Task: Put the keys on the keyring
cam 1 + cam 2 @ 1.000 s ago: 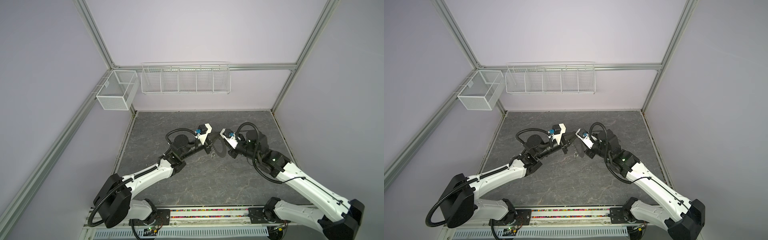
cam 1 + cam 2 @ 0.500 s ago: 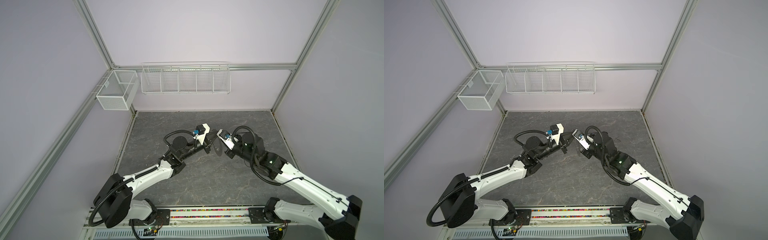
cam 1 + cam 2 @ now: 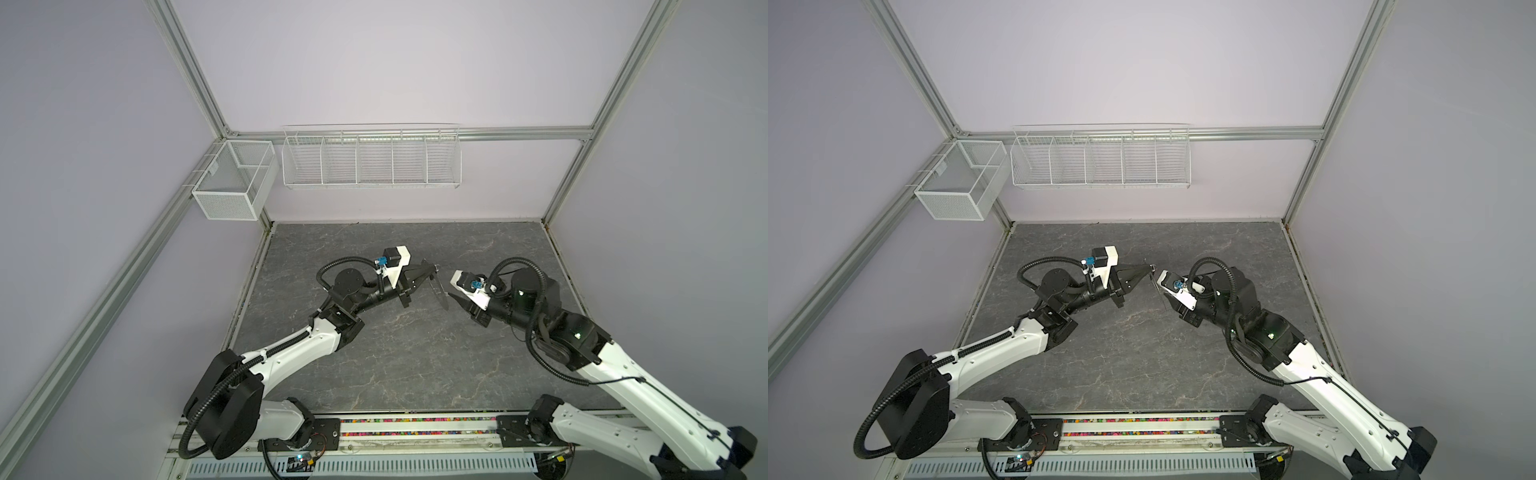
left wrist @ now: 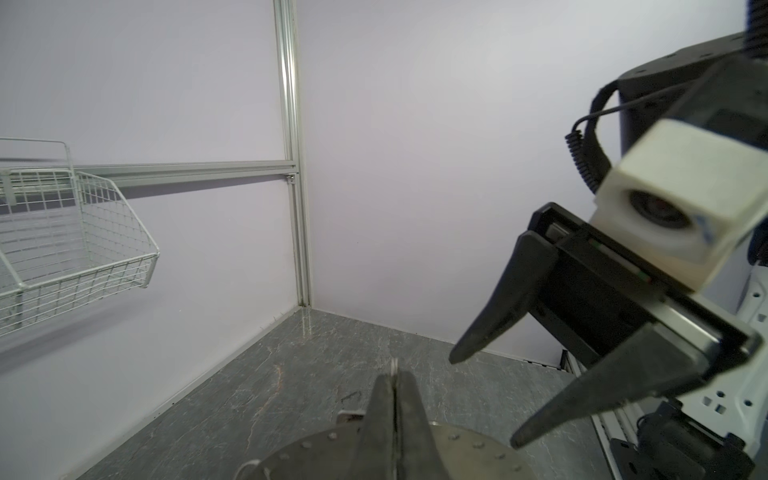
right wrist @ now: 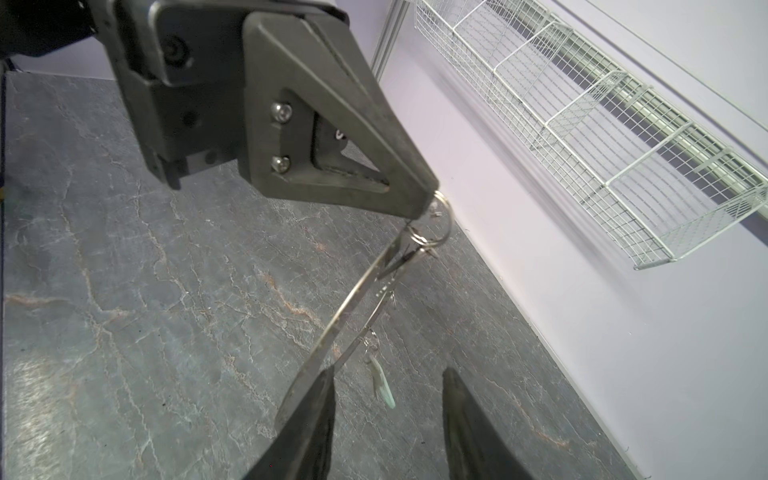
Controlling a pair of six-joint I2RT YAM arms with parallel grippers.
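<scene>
left gripper (image 3: 432, 271) clenched on keyring (image 5: 357, 299) top edge, holding it above counter (image 3: 415, 353) centre; mint key (image 5: 384, 386) dangled from it; right gripper (image 4: 484, 400) released, jaws apart, just right of keyring.

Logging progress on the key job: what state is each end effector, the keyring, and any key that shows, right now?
left end effector: shut on the keyring's top wire ring.
right end effector: open, gripping nothing.
keyring: hanging from the left end effector, clear of the table.
mint key: dangling from a small loop on the keyring.
</scene>
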